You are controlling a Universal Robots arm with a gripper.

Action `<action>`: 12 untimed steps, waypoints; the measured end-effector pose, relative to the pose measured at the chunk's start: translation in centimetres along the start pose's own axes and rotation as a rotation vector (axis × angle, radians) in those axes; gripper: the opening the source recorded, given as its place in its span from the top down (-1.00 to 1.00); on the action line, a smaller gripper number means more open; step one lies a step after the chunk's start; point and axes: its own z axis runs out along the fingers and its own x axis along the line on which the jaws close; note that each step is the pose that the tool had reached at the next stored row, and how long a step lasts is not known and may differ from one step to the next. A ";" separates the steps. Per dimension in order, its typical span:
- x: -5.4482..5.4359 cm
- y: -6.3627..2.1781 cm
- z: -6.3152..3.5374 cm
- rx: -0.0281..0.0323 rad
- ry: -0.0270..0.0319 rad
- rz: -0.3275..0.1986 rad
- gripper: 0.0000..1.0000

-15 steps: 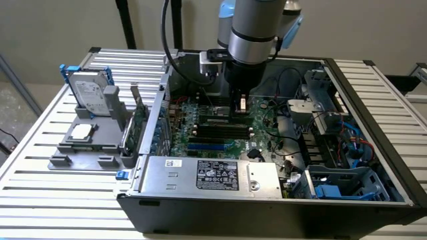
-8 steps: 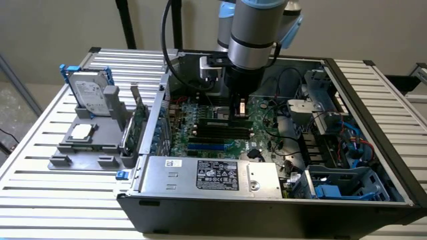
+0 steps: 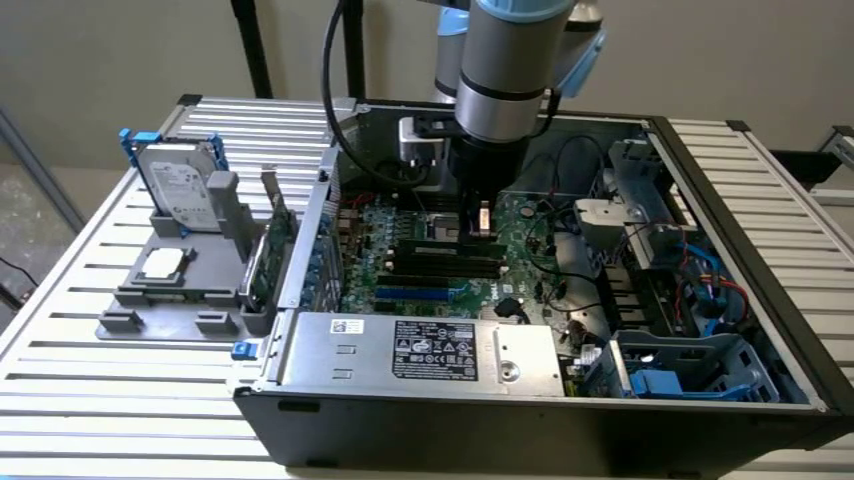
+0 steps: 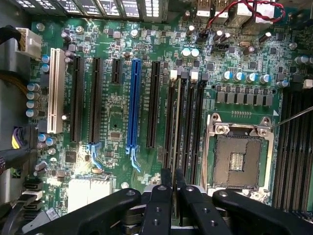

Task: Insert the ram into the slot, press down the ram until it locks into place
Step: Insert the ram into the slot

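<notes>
My gripper [image 4: 173,188] hangs inside the open computer case, low over the green motherboard [image 4: 112,112]. Its two black fingers [image 4: 165,182] stand close together, shut on the ram [image 4: 176,122]. I see the ram edge-on as a thin grey line. It runs along one of the parallel black memory slots [image 4: 188,122], between the white end clips [image 4: 172,74]. I cannot tell how deep it sits in the slot. In the exterior view the gripper [image 3: 478,222] is just above the slots [image 3: 447,262] in the middle of the board.
The silver processor socket [image 4: 238,159] lies right beside the slots, and a blue slot [image 4: 133,103] and black expansion slots lie on their other side. More memory slots [image 4: 293,142] lie past the socket. The power supply [image 3: 414,350] fills the case's front left. A grey fixture [image 3: 174,290] with a hard drive [image 3: 180,190] stands at the exterior view's left.
</notes>
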 end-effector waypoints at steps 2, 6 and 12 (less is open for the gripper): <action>0.0 0.06 0.04 0.0054 0.0036 0.000 0.73; 0.0 0.27 0.11 0.0074 0.0100 0.000 0.73; 0.0 0.45 0.63 0.0076 0.0155 0.000 0.73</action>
